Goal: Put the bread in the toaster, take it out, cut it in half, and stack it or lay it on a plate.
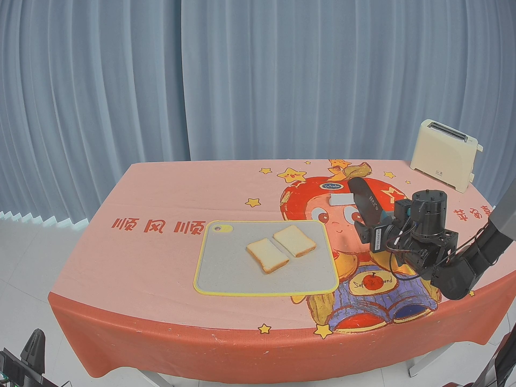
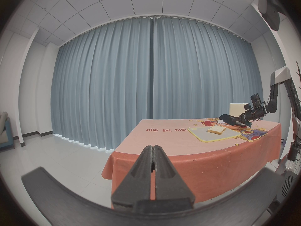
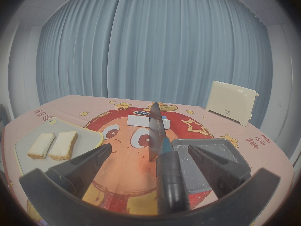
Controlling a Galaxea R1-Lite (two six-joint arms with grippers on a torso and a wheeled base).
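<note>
head view, two pale bread halves (image 1: 267, 255), brown crusts

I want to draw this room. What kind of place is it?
Probably a robot test room set up like a kitchen. A toaster and a cutting board with bread sit on a table, and a plain curtain hangs behind.

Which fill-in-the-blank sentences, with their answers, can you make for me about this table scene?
1. Both bread halves lie on the ___.
2. The toaster stands at the far ___ corner of the table.
3. The ___ sticks out ahead of the right gripper.
4. The left gripper is not open but ___.
Missing words: board; right; knife; shut.
</note>
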